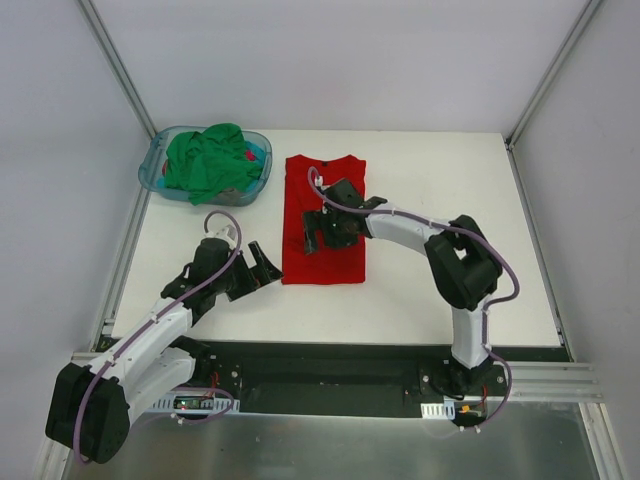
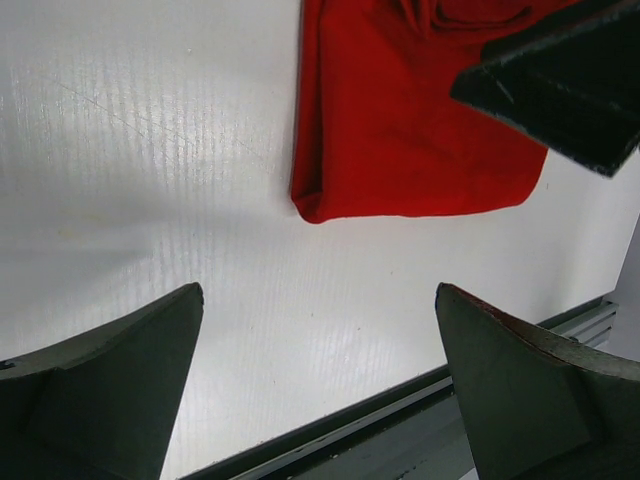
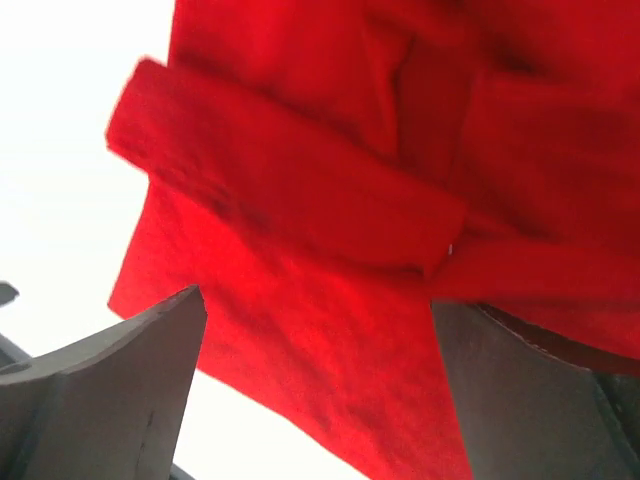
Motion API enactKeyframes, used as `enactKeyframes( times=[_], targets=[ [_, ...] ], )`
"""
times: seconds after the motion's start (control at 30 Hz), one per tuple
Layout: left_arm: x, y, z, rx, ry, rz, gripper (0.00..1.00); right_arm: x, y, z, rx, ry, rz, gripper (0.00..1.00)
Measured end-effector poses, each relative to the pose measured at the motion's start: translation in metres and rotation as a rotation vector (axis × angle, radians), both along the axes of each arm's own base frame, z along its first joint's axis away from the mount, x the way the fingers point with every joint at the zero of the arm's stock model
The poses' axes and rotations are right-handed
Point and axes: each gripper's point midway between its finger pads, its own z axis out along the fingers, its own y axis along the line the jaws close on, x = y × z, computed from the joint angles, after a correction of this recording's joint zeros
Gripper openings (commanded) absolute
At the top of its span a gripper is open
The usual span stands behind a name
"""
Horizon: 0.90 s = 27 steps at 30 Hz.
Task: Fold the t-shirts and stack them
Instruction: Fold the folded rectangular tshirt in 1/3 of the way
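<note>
Your left arm (image 1: 150,335) and right arm (image 1: 466,328) had white links, black joints, looping purple cables (image 1: 77,430) and dark wedge-shaped fingers (image 2: 100,390).

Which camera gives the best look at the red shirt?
The top external view: it shows the whole outline of the red t-shirt, folded into a long strip. The left wrist view catches only the near end; the right wrist view, only blurry folds.

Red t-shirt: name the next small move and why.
Probably move the right fingers to the near hem. The red t-shirt lies as a long strip, sleeves folded in; the left fingers are open by its near-left corner, the right open over its middle, so folding hem to collar looks due.
</note>
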Motion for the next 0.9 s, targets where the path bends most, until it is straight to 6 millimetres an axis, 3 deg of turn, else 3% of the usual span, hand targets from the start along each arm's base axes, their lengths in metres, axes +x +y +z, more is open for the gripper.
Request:
enactKeyframes(
  times=[0.17, 0.27, 0.37, 0.5, 0.57, 0.63, 0.77, 0.83, 0.9],
  targets=[
    [-0.001, 0.001, -0.002, 0.004, 0.008, 0.0, 0.99, 0.046, 0.019, 0.009, 0.01, -0.089, -0.046, 0.96],
    [-0.003, 0.001, -0.003, 0.008, 0.018, 0.0, 0.99, 0.078, 0.019, 0.019, 0.029, -0.135, -0.111, 0.96],
    [-0.004, 0.002, -0.005, 0.009, 0.024, 0.0, 0.99, 0.109, 0.005, 0.027, 0.045, -0.166, -0.185, 0.96],
    [-0.004, 0.002, -0.005, 0.01, 0.026, 0.0, 0.99, 0.126, -0.02, 0.032, 0.027, -0.193, -0.232, 0.96],
    [-0.004, 0.002, -0.008, 0.014, 0.037, 0.0, 0.99, 0.119, -0.031, 0.037, 0.008, -0.209, -0.234, 0.96],
    [-0.005, 0.002, -0.012, 0.022, 0.057, 0.0, 0.99, 0.096, -0.049, 0.048, -0.018, -0.234, -0.237, 0.96],
    [-0.004, 0.002, -0.021, 0.04, 0.105, 0.0, 0.98, 0.054, -0.088, 0.099, -0.008, -0.361, -0.285, 0.96],
    [-0.001, 0.0, -0.023, 0.042, 0.118, -0.003, 0.93, 0.036, -0.113, 0.129, 0.029, -0.449, -0.341, 0.96],
    [0.004, -0.005, -0.023, 0.033, 0.124, -0.013, 0.87, 0.024, -0.134, 0.147, 0.071, -0.507, -0.399, 0.96]
  ],
)
